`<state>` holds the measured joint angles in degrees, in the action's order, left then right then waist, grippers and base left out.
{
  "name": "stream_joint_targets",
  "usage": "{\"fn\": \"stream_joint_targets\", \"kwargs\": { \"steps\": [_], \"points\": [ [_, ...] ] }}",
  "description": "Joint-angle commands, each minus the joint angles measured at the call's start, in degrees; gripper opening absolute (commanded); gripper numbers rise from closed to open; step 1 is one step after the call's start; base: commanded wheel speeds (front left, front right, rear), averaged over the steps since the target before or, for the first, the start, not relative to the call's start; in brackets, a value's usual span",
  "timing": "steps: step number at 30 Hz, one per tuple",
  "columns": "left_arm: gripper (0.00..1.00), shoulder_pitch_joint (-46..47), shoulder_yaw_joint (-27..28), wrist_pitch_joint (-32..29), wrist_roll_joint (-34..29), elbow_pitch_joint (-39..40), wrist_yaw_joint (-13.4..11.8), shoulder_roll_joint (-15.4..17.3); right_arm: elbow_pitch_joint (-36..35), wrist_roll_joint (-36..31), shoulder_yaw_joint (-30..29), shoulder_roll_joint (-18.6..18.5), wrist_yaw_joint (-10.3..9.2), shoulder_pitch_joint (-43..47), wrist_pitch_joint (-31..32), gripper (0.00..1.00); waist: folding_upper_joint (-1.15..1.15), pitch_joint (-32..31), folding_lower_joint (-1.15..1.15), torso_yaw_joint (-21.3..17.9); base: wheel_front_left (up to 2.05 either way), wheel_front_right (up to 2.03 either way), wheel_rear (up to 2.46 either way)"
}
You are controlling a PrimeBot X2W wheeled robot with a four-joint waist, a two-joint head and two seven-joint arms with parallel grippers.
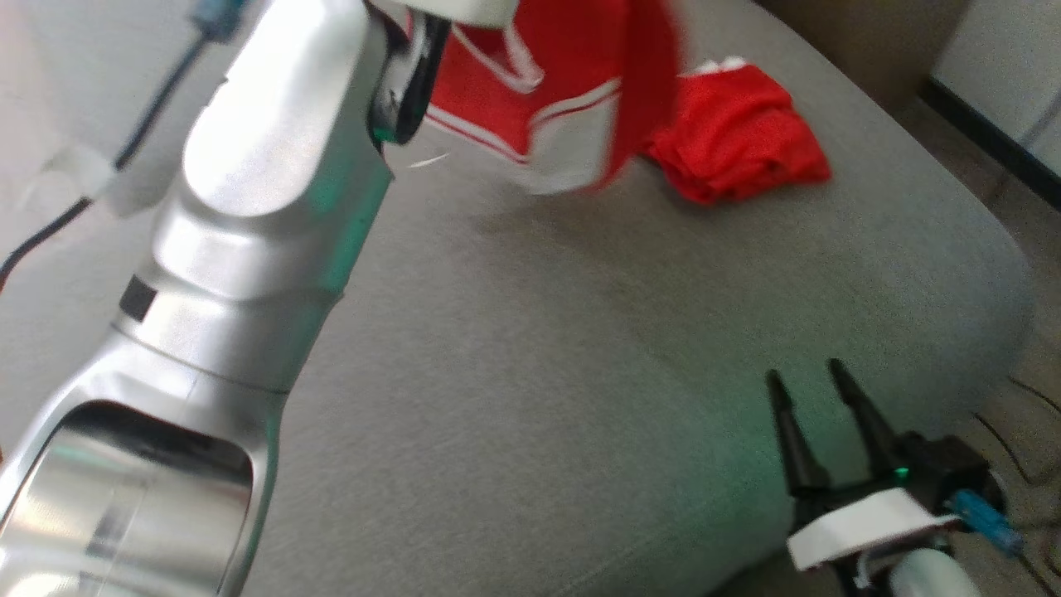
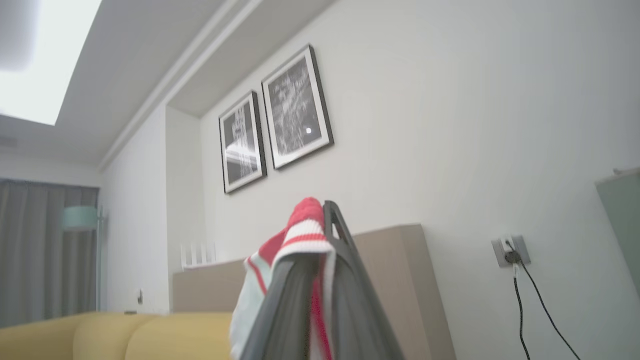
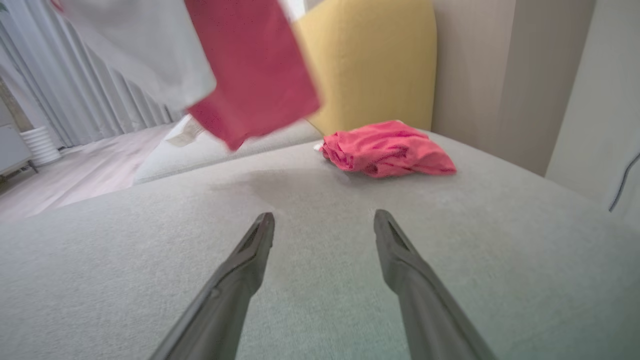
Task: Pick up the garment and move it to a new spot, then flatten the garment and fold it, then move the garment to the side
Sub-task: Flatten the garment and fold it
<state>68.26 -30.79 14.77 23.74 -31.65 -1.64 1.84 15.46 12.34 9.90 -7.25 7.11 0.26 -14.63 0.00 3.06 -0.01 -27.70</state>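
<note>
Your left claw (image 2: 320,235) is clamped on the garment (image 1: 572,75). In the left wrist view the two dark fingers are pressed together with a red and white striped hem bunched over and between them. The claw points up toward the wall, where two framed pictures (image 2: 297,107) hang and a plug sits in a wall socket (image 2: 510,250).

From the head view, your silver left arm (image 1: 265,207) reaches from the near left up to the far middle. The garment hangs from it in the air above the far part of the grey seat (image 1: 530,348). It is red with white stripes and a white panel, and it looks blurred. Its lower edge hangs clear of the seat, with a soft shadow on the fabric below.

Just to the right of the hanging garment, a second red cloth (image 1: 738,145) lies crumpled on the far right of the seat. I cannot tell whether the two touch.

Your right claw (image 1: 806,373) sits at the near right, low over the seat's edge. Its fingers (image 3: 400,250) are spread apart with nothing between them, and they point toward the far side. In the right wrist view the crumpled cloth lies well beyond the fingertips, in front of a yellow cushion (image 3: 370,60).
</note>
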Motion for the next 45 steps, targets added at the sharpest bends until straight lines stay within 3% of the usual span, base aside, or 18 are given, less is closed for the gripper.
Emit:
{"fn": "stream_joint_targets", "kwargs": {
  "steps": [1, 6, 10, 15, 20, 21, 22, 27, 32, 34, 36, 37, 39, 45],
  "points": [
    [0.00, 2.07, 2.63, 0.22, 0.42, 2.45, 0.04, 1.65, -2.11, -0.54, 0.45, -1.19, 0.37, -1.15, -0.37, 1.00, 0.00, -3.09, 0.01, 3.55, 0.00, 0.00, 0.00],
    [0.00, -11.80, 7.15, 0.22, 4.14, 5.97, -2.06, 2.72, -3.34, -1.23, -2.74, -2.04, 0.37, 1.38, -0.37, 1.00, 0.00, -4.95, 0.01, 10.92, 0.00, 0.00, 0.00],
    [0.00, -29.19, 8.70, -0.43, 8.42, 6.54, -4.02, 4.17, -3.92, -1.41, -3.93, -1.77, 0.37, 3.45, -0.37, 1.00, 0.00, -4.25, 0.01, 15.98, 0.00, 0.00, 0.00],
    [0.00, -50.19, 9.61, -0.44, 12.24, 4.75, -5.05, 5.95, -4.08, -1.45, -4.07, -1.84, 0.37, 4.58, -0.37, 1.00, 0.00, -3.13, 0.01, 19.75, 0.00, 0.00, 0.00],
    [0.00, -61.28, 10.86, -0.04, 14.35, 5.36, -4.67, 5.92, -4.40, -1.39, -4.46, -2.09, 0.37, 4.69, -0.37, 1.00, 0.00, -2.66, 0.01, 22.03, 0.00, 0.00, 0.00],
    [0.34, -62.34, 11.07, -0.01, 14.59, 5.71, -4.61, 5.99, -4.44, -1.38, -4.51, -2.19, 0.37, 4.73, -0.37, 1.00, 0.00, -2.62, 0.01, 22.46, 0.00, 0.00, 0.00],
    [1.00, -62.99, 11.31, 0.02, 14.65, 6.12, -4.69, 6.16, -4.46, -1.36, -4.52, -2.28, 0.37, 4.78, -0.37, 1.00, 0.00, -2.58, 0.01, 22.82, 0.00, 0.00, 0.00],
    [1.00, -64.00, 12.39, 0.08, 13.58, 9.16, -6.18, 8.08, -4.39, -1.35, -4.22, -2.51, 0.37, 4.71, -0.37, 1.00, 0.00, -2.44, 0.01, 23.44, 0.00, 0.00, 0.00],
    [1.00, -62.16, 11.84, -1.83, 5.46, 13.58, -12.75, 15.61, -4.69, -1.11, -3.74, -2.79, 0.37, 3.65, -0.37, 1.00, 0.00, -0.71, 0.01, 23.04, 0.00, 0.00, 0.00],
    [1.00, -59.73, 11.55, -3.90, 2.78, 16.00, -14.01, 18.70, -4.76, -1.02, -3.45, -2.99, 0.37, 2.83, -0.37, 1.00, 0.00, 0.48, 0.01, 22.64, 0.00, 0.00, 0.00],
    [1.00, -56.16, 10.79, -6.74, 1.18, 18.54, -13.25, 21.12, -4.85, -0.90, -3.01, -3.18, 0.37, 1.96, -0.37, 1.00, 0.00, 1.74, 0.01, 22.06, 0.00, 0.00, 0.00],
    [1.00, -51.68, 9.35, -10.64, 0.59, 20.07, -10.39, 23.14, -4.89, -0.72, -2.77, -3.35, 0.37, 1.03, -0.37, 1.00, 0.00, 3.12, 0.01, 21.40, 0.00, 0.00, 0.00],
    [1.00, -46.60, 7.42, -15.29, -0.54, 19.97, -7.29, 25.26, -4.88, -0.54, -2.28, -3.50, 0.37, -0.06, -0.37, 1.00, 0.00, 4.55, 0.01, 20.36, 0.00, 0.00, 0.00],
    [1.00, -34.14, 2.40, -29.76, -2.65, 13.51, -0.18, 28.46, -4.69, 0.03, -1.22, -3.46, 0.37, -3.62, -0.37, 1.00, 0.00, 8.64, 0.01, 15.87, 0.00, 0.00, 0.00]
  ]
}}
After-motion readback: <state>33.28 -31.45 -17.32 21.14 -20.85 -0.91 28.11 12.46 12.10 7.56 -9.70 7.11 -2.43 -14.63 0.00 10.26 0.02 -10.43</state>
